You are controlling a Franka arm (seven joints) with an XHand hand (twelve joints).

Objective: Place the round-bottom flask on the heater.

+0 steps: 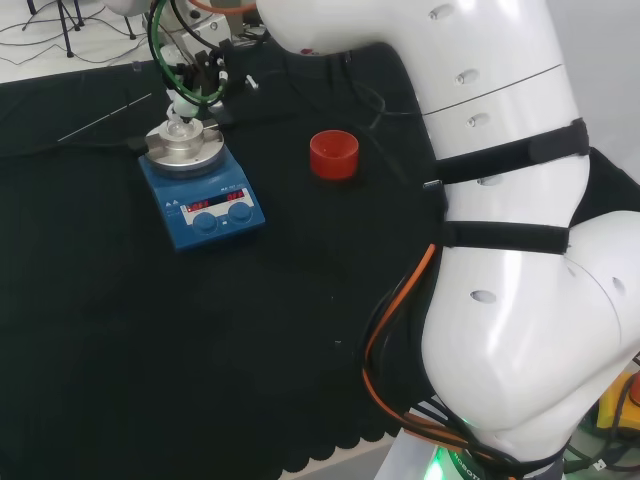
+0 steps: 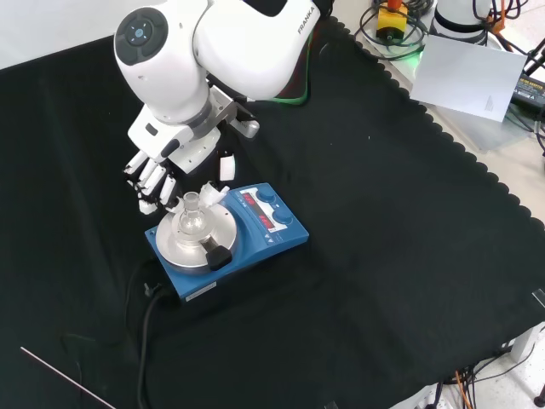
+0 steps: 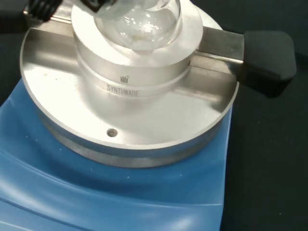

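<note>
The flask (image 2: 192, 218) is clear glass with a round bulb and a short straight neck; it sits upright in the cylindrical metal block (image 3: 132, 72) on the heater (image 2: 226, 236), the bulb nested in the block's top recess. The block is brushed silver metal and stands at the centre of a round, flat metal plate (image 3: 144, 132), which a straight metal bar with a black plastic end knob (image 3: 267, 55) crosses. The heater body is blue plastic, box-shaped, with two round blue dials (image 2: 274, 200) and a dark display strip on its front panel. In the front view the robot hand (image 2: 157, 175) hangs just beside the flask neck, to its upper left, fingers fairly straight and spread downward, thumb tip close to the neck; contact with the glass cannot be determined. A red ribbed ring (image 1: 333, 153) stands well apart on the worktop (image 2: 409, 256), which is covered with matte black cloth with a scalloped edge.
</note>
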